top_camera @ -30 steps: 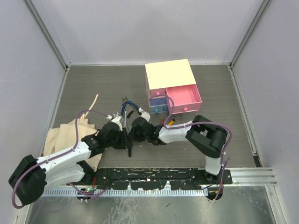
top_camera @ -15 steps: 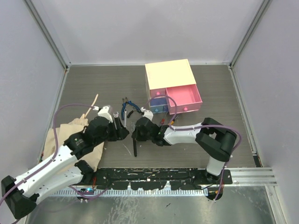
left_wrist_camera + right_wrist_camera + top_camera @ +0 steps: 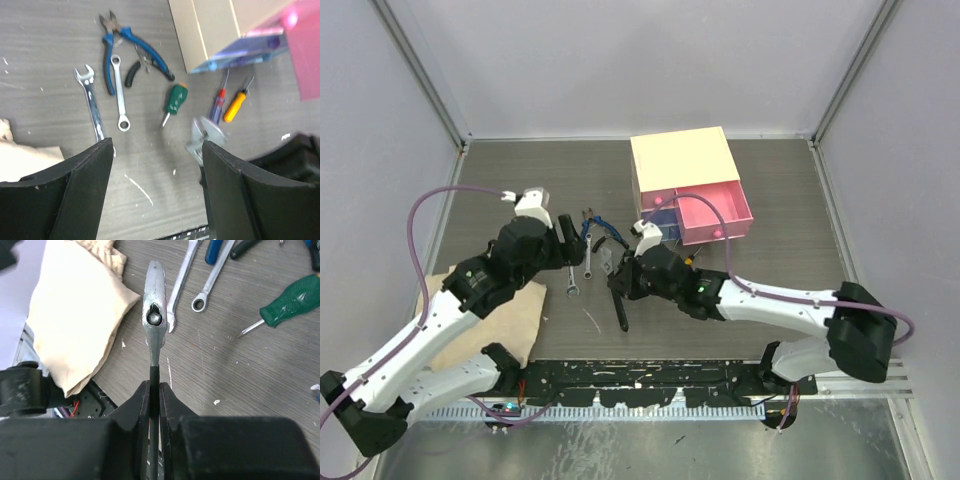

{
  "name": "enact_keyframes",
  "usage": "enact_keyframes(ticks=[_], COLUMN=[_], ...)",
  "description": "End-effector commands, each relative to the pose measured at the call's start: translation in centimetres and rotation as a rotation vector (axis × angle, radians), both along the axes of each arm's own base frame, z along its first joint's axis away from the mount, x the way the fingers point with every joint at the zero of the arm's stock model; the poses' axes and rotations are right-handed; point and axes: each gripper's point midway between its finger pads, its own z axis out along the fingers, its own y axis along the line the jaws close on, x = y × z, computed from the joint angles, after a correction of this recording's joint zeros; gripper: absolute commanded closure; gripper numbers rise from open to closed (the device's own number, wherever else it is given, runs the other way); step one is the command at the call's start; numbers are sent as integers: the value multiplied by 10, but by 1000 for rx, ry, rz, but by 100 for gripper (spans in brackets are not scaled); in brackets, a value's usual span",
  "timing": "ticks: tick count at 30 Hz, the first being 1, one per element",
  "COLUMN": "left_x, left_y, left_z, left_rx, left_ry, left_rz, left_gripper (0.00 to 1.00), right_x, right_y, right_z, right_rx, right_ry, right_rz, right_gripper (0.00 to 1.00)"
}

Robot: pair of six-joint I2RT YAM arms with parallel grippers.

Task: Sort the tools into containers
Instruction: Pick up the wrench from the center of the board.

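- The left arm climbs from the lower left of the top view and bends toward the centre; the left gripper (image 3: pixel 155 150) hangs above the table (image 3: pixel 520 190), jaws wide apart, nothing between them.
- The right arm reaches from the lower right of the top view, low and long, toward the centre; the right gripper (image 3: pixel 155 386) is closed tight on the black handle of a silver-headed tool (image 3: pixel 154 300).
- In the right wrist view the silver head points toward the top of the frame; in the top view the handle end sticks out below the fingers; I cannot tell if the tool touches the table.
- In the left wrist view the loose tools lie on the table: blue-handled pliers (image 3: pixel 132 45) at the upper left; under them an open-end wrench (image 3: pixel 91 100) and a ring wrench (image 3: pixel 119 92), side by side; a small black piece (image 3: pixel 131 74) just beside the pliers.
- A green screwdriver (image 3: pixel 175 100) lies at the centre; a red screwdriver (image 3: pixel 218 102) and an orange screwdriver (image 3: pixel 235 105) lie right of the centre, near the chest.
- The cream chest (image 3: pixel 680 158) stands in the upper centre of the top view; its pink drawer (image 3: pixel 710 205) is pulled out.
- A beige cloth (image 3: pixel 75 315) lies at the lower left of the top view, partly under the left arm.
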Motion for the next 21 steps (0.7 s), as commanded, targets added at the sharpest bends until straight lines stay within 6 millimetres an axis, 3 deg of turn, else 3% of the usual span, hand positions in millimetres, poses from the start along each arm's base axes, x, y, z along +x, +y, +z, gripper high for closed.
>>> enact_keyframes(ticks=[1, 8, 13, 17, 21], left_x=[31, 64, 76, 78, 75], left_y=[12, 14, 8, 1, -16], left_z=[35, 54, 61, 60, 62], left_rx=[69, 151, 181, 171, 124], left_ry=[-95, -127, -147, -147, -144], left_rz=[47, 50, 20, -17, -96], left_gripper=[26, 25, 24, 22, 20], right_x=[-2, 23, 56, 74, 76], right_y=[-8, -61, -128, -171, -186], right_z=[69, 143, 188, 206, 210], right_rx=[55, -64, -92, -177, -252], right_ry=[-147, -265, -336, -334, -338], right_rz=[49, -28, -143, -189, -153], right_gripper=[100, 100, 100, 100, 100])
